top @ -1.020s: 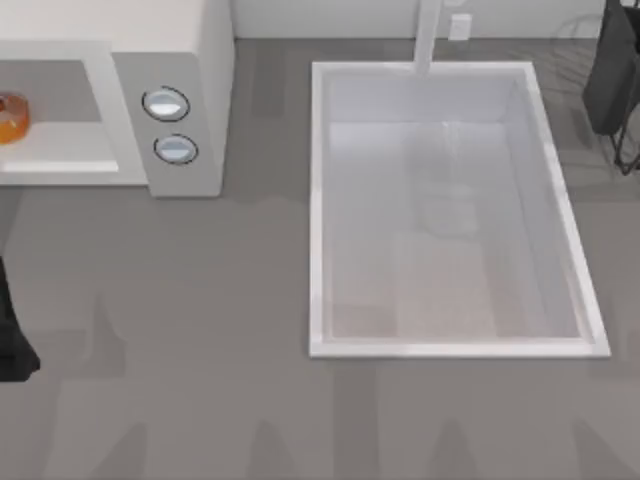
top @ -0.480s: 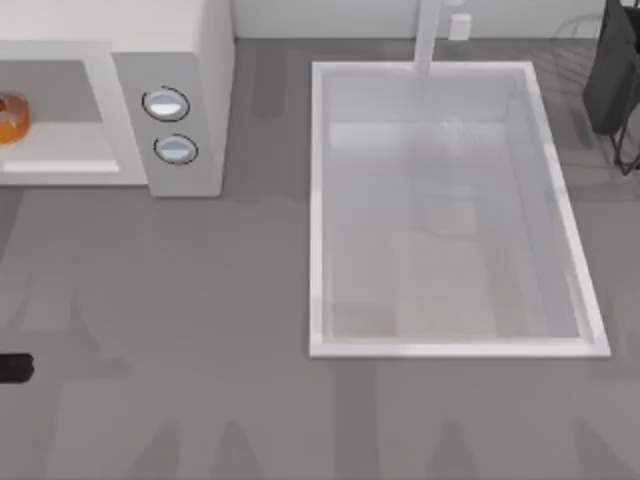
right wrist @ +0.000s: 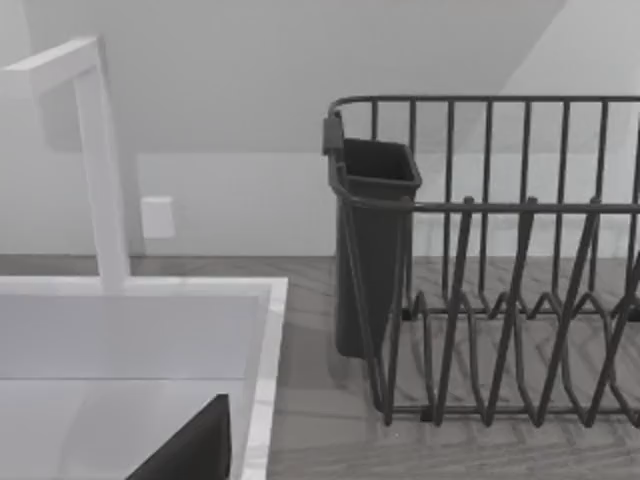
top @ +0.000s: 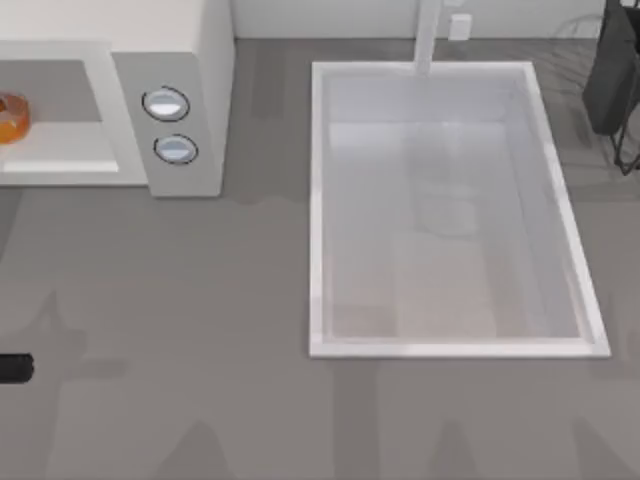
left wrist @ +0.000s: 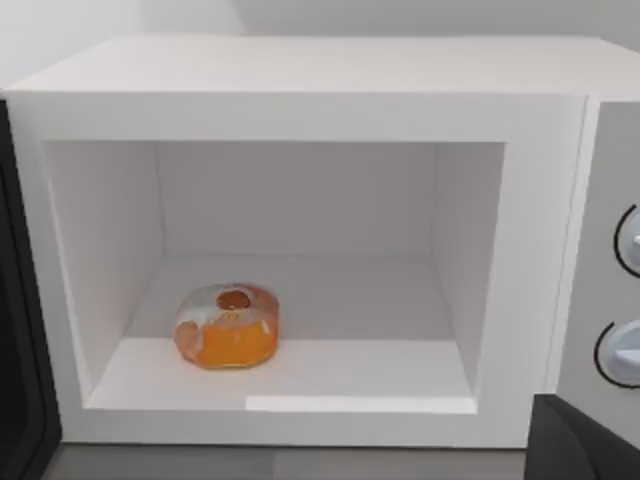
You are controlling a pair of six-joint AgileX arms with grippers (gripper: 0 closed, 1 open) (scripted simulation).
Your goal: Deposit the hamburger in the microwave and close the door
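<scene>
Hamburger [left wrist: 228,327] alone inside open microwave [left wrist: 300,110]; tool state impossible to tell.

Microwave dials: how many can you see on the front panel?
2. On the microwave panel, an upper dial and a lower dial, stacked right of the open cavity holding the hamburger.

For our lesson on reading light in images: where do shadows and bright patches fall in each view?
Top view: soft grey shadow streaks cross the counter near the front edge. Left wrist view: the microwave cavity is shaded towards the back, a brighter strip on its floor in front of the hamburger. Right wrist view: the dish rack casts faint striped shadows on the counter.
</scene>
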